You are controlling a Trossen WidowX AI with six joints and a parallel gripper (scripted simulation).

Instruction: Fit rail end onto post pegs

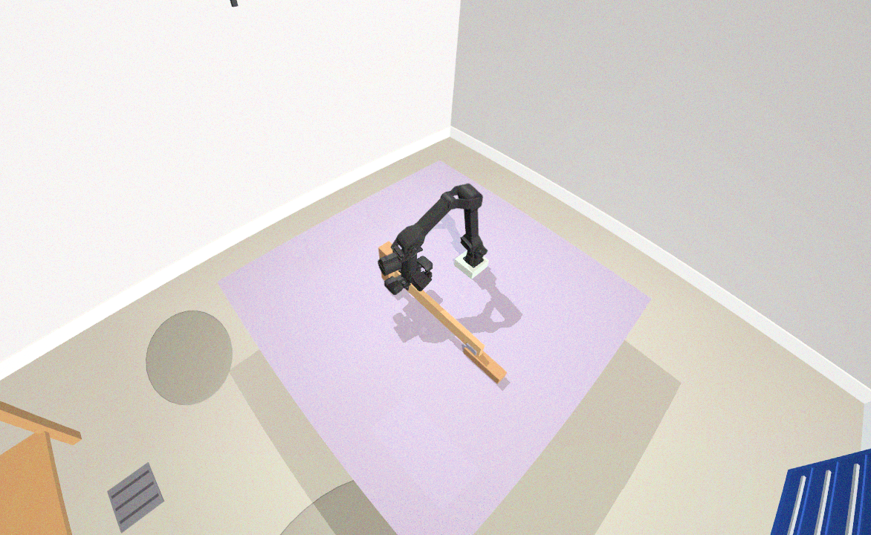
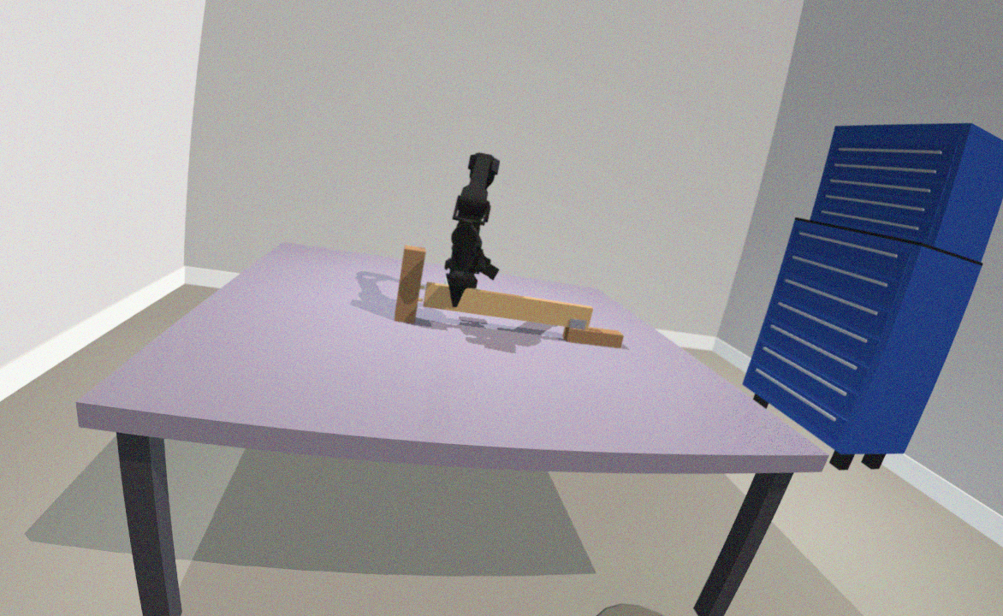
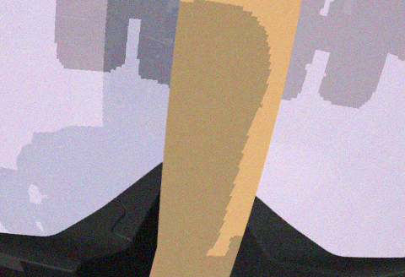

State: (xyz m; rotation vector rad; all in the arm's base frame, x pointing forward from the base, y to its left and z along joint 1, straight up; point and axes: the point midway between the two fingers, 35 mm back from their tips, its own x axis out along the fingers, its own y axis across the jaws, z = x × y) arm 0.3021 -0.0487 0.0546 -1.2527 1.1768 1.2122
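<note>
The long wooden rail point(image 1: 445, 318) point(image 2: 528, 308) point(image 3: 219, 78) is held above the table near its post end. My gripper point(image 1: 409, 286) point(image 2: 455, 303) point(image 3: 191, 175) is shut on it from above, one finger on each side. The rail's far end sits at the grey bracket point(image 1: 470, 348) point(image 2: 578, 324) on the low footboard block point(image 1: 493, 369) point(image 2: 596, 337). The near end faces the upright post point(image 1: 385, 248) point(image 2: 410, 283) with a narrow gap between them in the exterior view. The pegs and holes are too small or hidden to judge. The arm covers the rail's near end in the top view.
The lilac table point(image 1: 359, 372) point(image 2: 336, 382) carries everything. The arm's pale base plate point(image 1: 470, 267) stands on the table to one side of the rail. A blue drawer cabinet point(image 2: 842, 306) stands on the floor beyond the table.
</note>
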